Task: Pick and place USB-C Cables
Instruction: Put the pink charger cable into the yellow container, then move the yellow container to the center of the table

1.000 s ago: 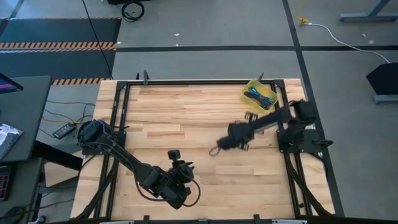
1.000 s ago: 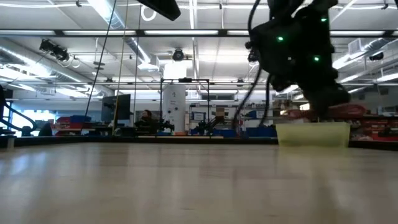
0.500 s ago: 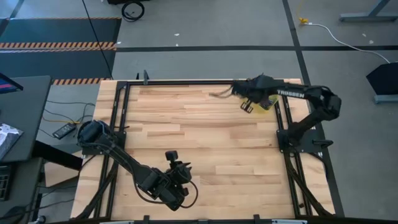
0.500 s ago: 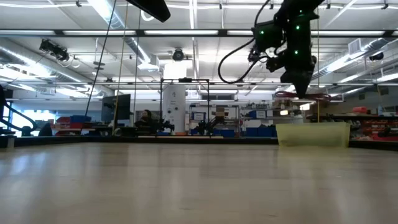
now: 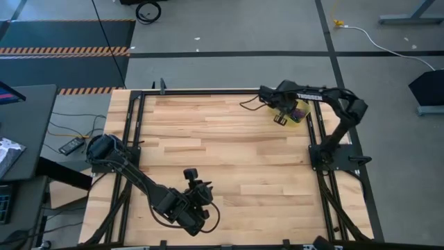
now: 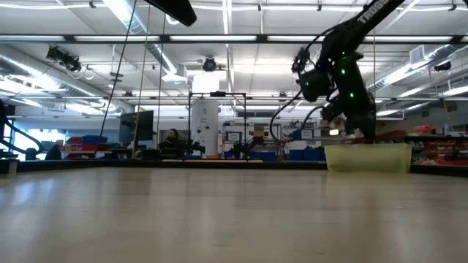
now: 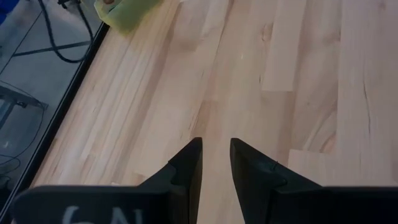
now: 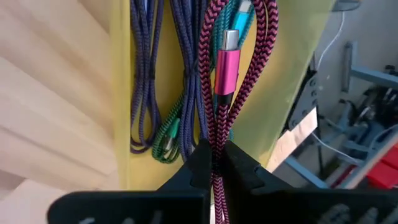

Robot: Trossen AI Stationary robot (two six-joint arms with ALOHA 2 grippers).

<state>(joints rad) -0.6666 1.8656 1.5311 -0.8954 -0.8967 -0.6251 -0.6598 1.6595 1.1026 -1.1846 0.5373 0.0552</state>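
In the right wrist view we see the right gripper (image 8: 216, 163) pinched shut on the maroon cable (image 8: 219, 93). The cable's loops run lengthwise straight away from the fingertips, and its pink-sleeved plug with the silver tip points away from the gripper along that same line. Beneath it lies the yellow bin (image 8: 121, 112), with more cables inside: two dark blue-purple bundles (image 8: 144, 81) lying parallel to the held one, a green cable (image 8: 166, 140) curled at their near ends, and a teal one (image 8: 239, 18) mostly covered by the maroon loops. We cannot pick out a violet bundle from the blue-purple ones here.

The high view shows none of this detail. There the right gripper (image 5: 282, 105) sits at about 1 o'clock on the wooden table (image 5: 215, 146), right over the bin (image 5: 300, 117), which the arm largely covers; the held cable cannot be made out. The low view shows the bin (image 6: 367, 156) side-on at 3 o'clock with the right gripper (image 6: 363, 131) just above its rim; the wall hides the contents, and we cannot tell whether the cable touches them.

The left gripper (image 5: 196, 217) waits near the table's front edge, around 7 o'clock in the high view. Its own wrist view shows the left gripper (image 7: 215, 163) with a narrow gap between its fingers, holding nothing, over bare wood; a blurred yellow-green shape is cut off at the frame's edge.
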